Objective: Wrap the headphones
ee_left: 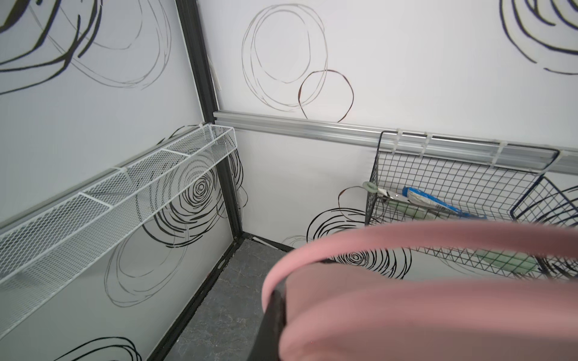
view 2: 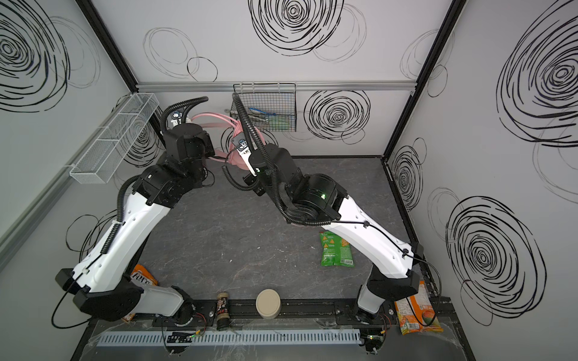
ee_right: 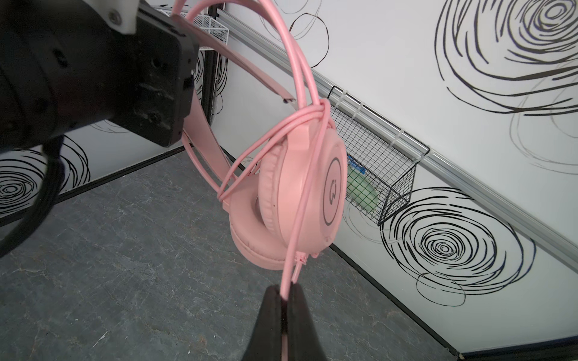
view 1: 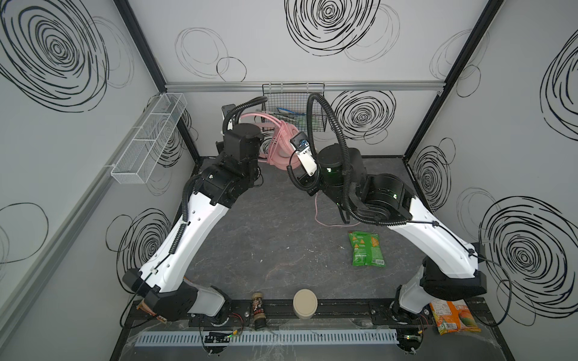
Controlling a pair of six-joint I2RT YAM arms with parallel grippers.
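Aloft, headphones headband pinched in left jaws, cable in right jaws, wire basket behind

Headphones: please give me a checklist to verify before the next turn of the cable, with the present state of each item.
1. Left gripper shut on the headband: ok.
2. Right gripper shut on the cable: ok.
3. Headphones lifted off the table: ok.
4. Turns already wound lie together on the headband: ok.
5. All cable wound: not ok, a loose tail lies on the table under the right arm.
6. Gap between the headphones and the wire basket behind them: cannot tell.
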